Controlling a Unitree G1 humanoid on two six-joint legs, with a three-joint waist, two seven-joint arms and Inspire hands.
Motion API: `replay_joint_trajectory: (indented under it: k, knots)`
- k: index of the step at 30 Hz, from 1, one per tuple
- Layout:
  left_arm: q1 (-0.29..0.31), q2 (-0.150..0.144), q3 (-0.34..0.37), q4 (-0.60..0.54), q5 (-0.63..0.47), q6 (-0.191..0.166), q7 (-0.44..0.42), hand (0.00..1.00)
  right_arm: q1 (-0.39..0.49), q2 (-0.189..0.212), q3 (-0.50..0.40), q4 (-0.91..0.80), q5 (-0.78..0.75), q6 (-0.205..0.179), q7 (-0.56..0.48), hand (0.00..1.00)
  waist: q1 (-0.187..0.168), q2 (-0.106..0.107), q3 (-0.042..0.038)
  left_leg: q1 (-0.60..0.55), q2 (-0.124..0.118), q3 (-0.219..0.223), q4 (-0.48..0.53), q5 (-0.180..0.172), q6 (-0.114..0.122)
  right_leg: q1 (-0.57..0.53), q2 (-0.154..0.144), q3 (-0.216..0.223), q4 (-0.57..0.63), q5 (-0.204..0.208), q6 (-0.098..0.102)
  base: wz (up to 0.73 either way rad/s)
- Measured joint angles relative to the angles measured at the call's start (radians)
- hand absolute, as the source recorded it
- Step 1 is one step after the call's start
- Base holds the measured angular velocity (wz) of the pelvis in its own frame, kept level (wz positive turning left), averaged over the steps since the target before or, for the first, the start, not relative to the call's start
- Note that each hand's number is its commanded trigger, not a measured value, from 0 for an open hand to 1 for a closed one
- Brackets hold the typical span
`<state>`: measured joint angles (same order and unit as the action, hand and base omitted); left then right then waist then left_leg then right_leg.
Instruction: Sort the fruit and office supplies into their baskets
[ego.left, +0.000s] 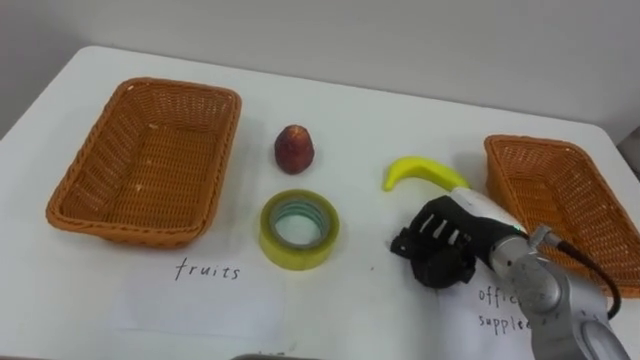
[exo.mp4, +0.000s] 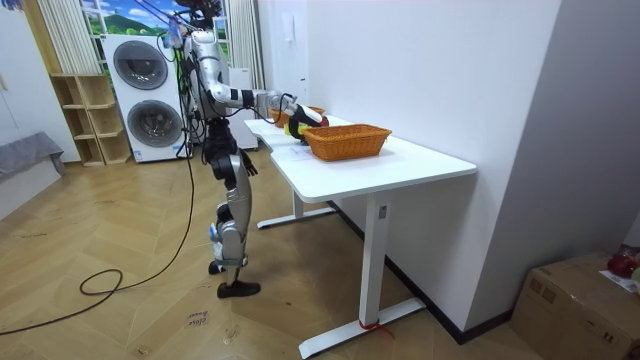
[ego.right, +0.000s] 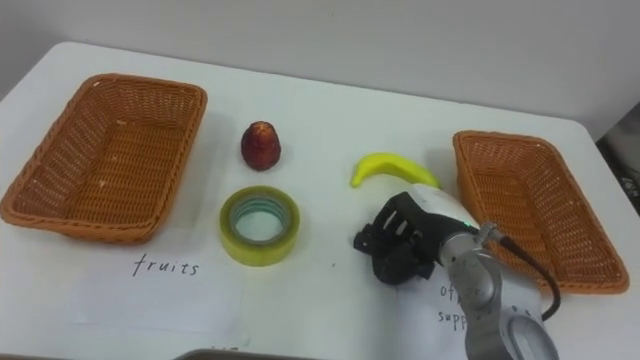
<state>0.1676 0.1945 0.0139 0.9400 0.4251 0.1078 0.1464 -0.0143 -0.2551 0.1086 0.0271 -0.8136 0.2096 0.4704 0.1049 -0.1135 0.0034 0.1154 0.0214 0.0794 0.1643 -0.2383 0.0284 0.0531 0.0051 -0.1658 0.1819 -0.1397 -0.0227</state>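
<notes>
along the near edge of the white desk (ego.left: 350, 300) lie two handwritten paper labels, one (ego.left: 208, 272) in front of the left basket, the other (ego.left: 500, 308) partly under the right forearm. just beyond the first, a yellow tape roll (ego.left: 299, 229) lies flat with its hole up, bare desk all round it. level with it and off to the right, the right robot hand (ego.left: 440, 240) rests low over the desk, knuckles up, its dark fingers curled in tight toward the palm, closing on a black object on the desk. an open strip of desk separates it from the tape. just beyond the robot hand lies the banana (ego.left: 425, 172), its curve arching away from the robot, near the knuckles but whether touching them i cannot tell. farther left, a red fruit (ego.left: 294, 149) stands alone, apart from the tape and just beside the left basket's right wall. the left basket (ego.left: 130, 232) lies near the desk's left edge; the right basket (ego.left: 570, 190) lies near the right edge, its near corner behind the forearm. both wicker baskets hold nothing. past them a clear band of desk runs to the far edge at the wall. in the room view the robot stands upright at the desk's long side, arm out over it, with open wooden floor (exo.mp4: 120, 310) behind it.
</notes>
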Motion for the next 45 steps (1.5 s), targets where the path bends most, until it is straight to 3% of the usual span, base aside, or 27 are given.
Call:
replay_joint_trajectory:
  k: [12,16,23,30,34,39,45]
  knots:
    - [0.0,-0.004,0.001,0.0,0.0,0.0,0.0,0.0,0.005,0.005,0.001,0.0,0.016,0.001,0.01,1.0,0.001,0.0,-0.0012,-0.001,-0.001,0.0,0.002,0.0,0.0,0.0,0.001,0.0,0.003,0.0,0.0,0.0]
    - [0.0,-0.004,0.002,-0.001,-0.003,-0.002,0.0,0.0,0.015,0.005,0.001,-0.003,0.037,0.0,0.006,1.0,0.001,-0.002,-0.0076,0.002,-0.001,0.001,0.007,0.001,0.001,0.001,0.0,0.002,0.002,0.0,0.0,0.0]
    - [0.0,-0.004,0.016,-0.005,0.0,-0.005,0.004,0.0,0.044,0.002,0.0,-0.04,0.072,-0.006,0.002,1.0,0.008,-0.002,-0.0078,0.004,0.0,0.006,0.001,0.001,0.001,-0.001,0.003,0.015,0.003,0.0,0.0,-0.02]
    - [0.016,-0.005,0.025,-0.005,0.001,-0.017,0.033,0.0,0.044,0.001,-0.031,-0.072,0.104,-0.038,-0.009,1.0,0.003,0.004,-0.0008,0.0,-0.001,0.006,-0.002,0.001,0.001,-0.003,0.005,0.023,0.003,0.0,0.0,0.0]
    - [0.045,-0.011,0.047,-0.005,0.001,-0.026,0.041,0.0,0.041,0.001,-0.111,-0.155,0.159,-0.064,-0.049,1.0,-0.016,0.007,0.0037,-0.002,0.0,0.005,-0.004,0.001,0.001,-0.005,0.004,0.02,0.002,0.0,0.0,0.0]
    - [0.069,-0.016,0.061,-0.01,0.001,-0.028,0.041,0.0,0.034,-0.001,-0.182,-0.207,0.226,-0.089,-0.141,1.0,-0.029,0.003,0.001,0.0,0.001,0.006,0.002,0.001,0.001,-0.003,0.0,0.019,0.001,0.0,0.0,0.0]
    - [0.073,-0.018,0.066,-0.01,0.004,-0.048,0.043,0.0,0.013,-0.004,-0.199,-0.207,0.274,-0.117,-0.202,1.0,-0.037,-0.002,0.0015,0.004,0.0,0.02,0.004,0.001,0.001,-0.003,-0.001,0.025,0.002,0.0,0.001,-0.04]
